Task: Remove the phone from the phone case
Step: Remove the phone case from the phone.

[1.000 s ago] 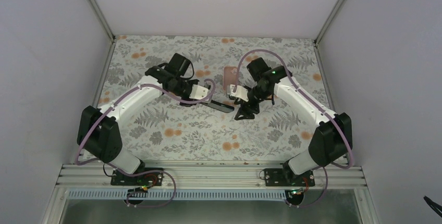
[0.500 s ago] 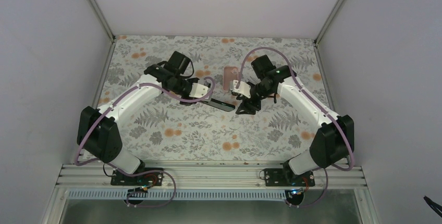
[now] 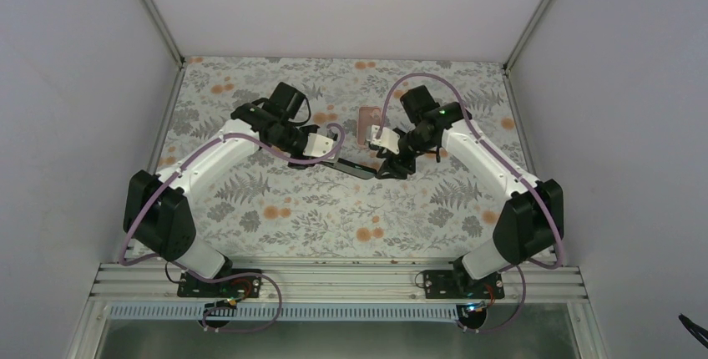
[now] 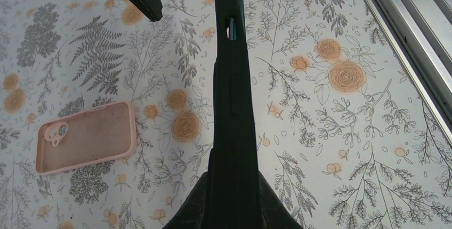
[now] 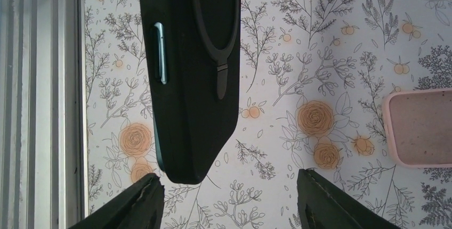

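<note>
The pale pink phone case [image 3: 367, 123] lies empty and open side up on the floral table, also in the left wrist view [image 4: 85, 136] and at the right wrist view's right edge [image 5: 424, 128]. My left gripper [image 3: 334, 161] [image 4: 233, 186] is shut on one end of a black phone slab [image 3: 356, 169] [image 4: 233, 90] and holds it edge-up above the table. The slab [image 5: 189, 69] shows a ring on its back and a teal side button. My right gripper [image 3: 392, 164] [image 5: 229, 182] is open, its fingers [image 5: 144, 202] just at the slab's free end without closing on it.
The table is a floral mat [image 3: 292, 209] between white walls. A metal rail [image 3: 334, 280] runs along the near edge and shows in the wrist views [image 4: 410, 10] [image 5: 37, 80].
My right gripper has moved a little toward the far side, closer to the slab's free end. The left gripper and slab have barely moved. The pink case is unmoved.
</note>
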You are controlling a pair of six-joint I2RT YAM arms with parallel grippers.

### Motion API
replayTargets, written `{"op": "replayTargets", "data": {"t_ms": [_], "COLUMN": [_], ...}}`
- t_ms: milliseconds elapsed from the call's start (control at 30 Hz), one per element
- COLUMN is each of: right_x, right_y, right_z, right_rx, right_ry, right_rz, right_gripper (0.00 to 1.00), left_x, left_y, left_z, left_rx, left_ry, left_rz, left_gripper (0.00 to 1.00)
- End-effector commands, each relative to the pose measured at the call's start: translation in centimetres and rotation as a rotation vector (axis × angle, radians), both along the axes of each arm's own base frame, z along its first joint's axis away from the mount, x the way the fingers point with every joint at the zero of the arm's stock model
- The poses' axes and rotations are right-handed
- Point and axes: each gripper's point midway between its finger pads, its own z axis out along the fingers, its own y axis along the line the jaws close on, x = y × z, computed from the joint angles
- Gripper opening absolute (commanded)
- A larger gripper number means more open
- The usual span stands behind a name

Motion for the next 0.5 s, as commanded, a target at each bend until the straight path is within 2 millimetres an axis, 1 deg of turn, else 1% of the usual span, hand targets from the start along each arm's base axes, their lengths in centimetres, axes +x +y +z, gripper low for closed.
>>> {"op": "replayTargets", "data": {"t_ms": [0, 167, 333, 467], "right_x": [1.2, 1.9, 2.6, 4.0], "right_y": [0.1, 0.0, 0.2, 0.2], "right_z": [0.7, 0.5, 0.6, 1.0], "right_rx": [0.021, 0.015, 0.021, 0.023], "right_ry": [-0.044, -0.053, -0.064, -0.12], "right_rz": [-0.012, -0.034, -0.046, -0.093], "right_gripper": [0.62, 0.59, 0.57, 0.53], "left_x": [-0.5, -0.9, -1.1, -1.6], "left_y": [-0.7, -0.7, -0.9, -1.2], "left_z": [2.1, 2.5, 3.0, 3.7], "left_rx": [-0.078, -0.089, -0.102, -0.127], "left_ry": [-0.026, -0.026, -0.024, -0.017], "left_rz": [-0.045, -0.052, -0.059, -0.076], "left_gripper": [0.02, 0.02, 0.02, 0.02]}}
